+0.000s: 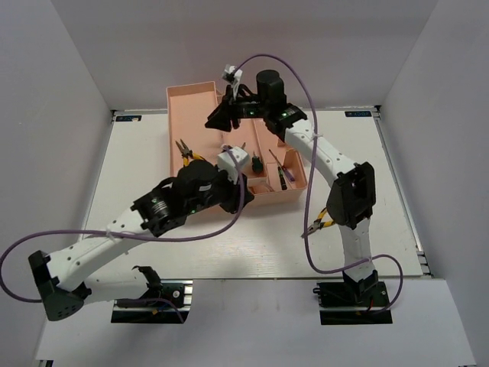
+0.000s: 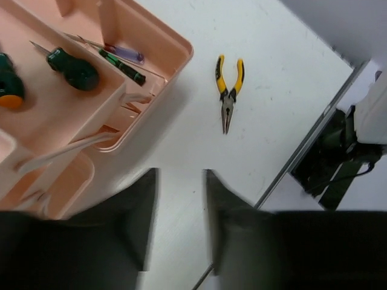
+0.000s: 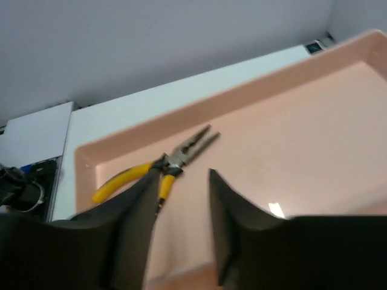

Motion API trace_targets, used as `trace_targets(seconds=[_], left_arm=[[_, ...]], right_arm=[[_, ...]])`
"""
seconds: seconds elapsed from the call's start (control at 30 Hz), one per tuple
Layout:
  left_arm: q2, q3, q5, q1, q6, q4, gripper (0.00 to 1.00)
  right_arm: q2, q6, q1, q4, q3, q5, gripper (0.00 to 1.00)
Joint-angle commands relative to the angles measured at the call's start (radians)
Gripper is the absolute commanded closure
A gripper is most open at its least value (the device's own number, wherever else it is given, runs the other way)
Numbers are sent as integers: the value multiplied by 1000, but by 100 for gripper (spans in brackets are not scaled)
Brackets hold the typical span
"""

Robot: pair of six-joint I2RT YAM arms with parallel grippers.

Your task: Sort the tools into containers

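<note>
Flat white table (image 1: 229, 245), matt surface with faint scuffs; a small blue label at its far right corner is too small to read. Toolbox (image 1: 191, 95) of smooth, translucent salmon-pink plastic, rectangular with rounded corners, stands open at the far middle of the table, its interior divided into rectangular compartments. Left gripper (image 2: 178, 208): dark fingers moderately parted with nothing between them, hovering over bare table just beside the box's near corner. Right gripper (image 3: 181, 205): dark fingers likewise parted and empty, hanging above the large left compartment. First pliers (image 3: 172, 160), grey steel long-nose jaws with yellow-and-black handles, lie flat on that compartment's floor below the right gripper; one handle passes behind a fingertip, contact cannot be told. Second pliers (image 2: 229, 90), same pattern, lie flat on the table, apart from the box, on its right side. Stubby screwdriver (image 2: 75, 68), bulbous dark green handle with short steel shaft, rests in a right-hand tray compartment; a second stubby screwdriver (image 2: 7, 87), green with orange collar, lies near it. Thin dark green screwdriver (image 2: 124, 65) lies in the narrow edge compartment
</note>
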Motion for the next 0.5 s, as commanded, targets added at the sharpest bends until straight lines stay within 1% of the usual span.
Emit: trace_targets(seconds=[0.0,0.03,0.07,0.1,0.13,0.17,0.2,0.23,0.27,0.3,0.33,0.37,0.4,0.43,0.47], left_arm=[[76,67,90,0,77,49,60],[101,67,103,0,88,66,68],[129,81,115,0,111,88,75],[159,95,136,0,120,97,81],[225,95,147,0,129,109,86],[260,110,162,0,129,123,86],[297,127,201,9,141,155,86],[336,139,218,9,142,169,86],[412,154,238,9,155,181,80],[452,186,273,9,155,193,74],[491,208,294,9,168,204,67],[568,255,326,9,168,204,53],[606,280,343,-1,194,204,48],[641,305,363,-1,194,194,44],[676,354,405,-1,206,194,38]], right_arm=[[-152,-76,-52,-56,2,86,61],[-167,-95,-59,-87,-2,132,71],[-186,-127,-79,-177,-16,252,98],[-254,-208,-99,-193,-48,392,100],[-276,-234,-119,-210,-100,466,100],[-322,-271,-133,-233,-131,535,100],[-362,-287,-200,-242,-225,671,100],[-380,-291,-229,-259,-260,698,100],[-420,-296,-257,-286,-295,724,100],[-457,-308,-344,-321,-402,750,100],[-476,-319,-372,-340,-439,754,100],[-536,-322,-400,-367,-479,760,100],[-557,-333,-476,-389,-602,755,100],[-580,-333,-504,-401,-645,735,89],[-638,-339,-550,-415,-721,715,76]])
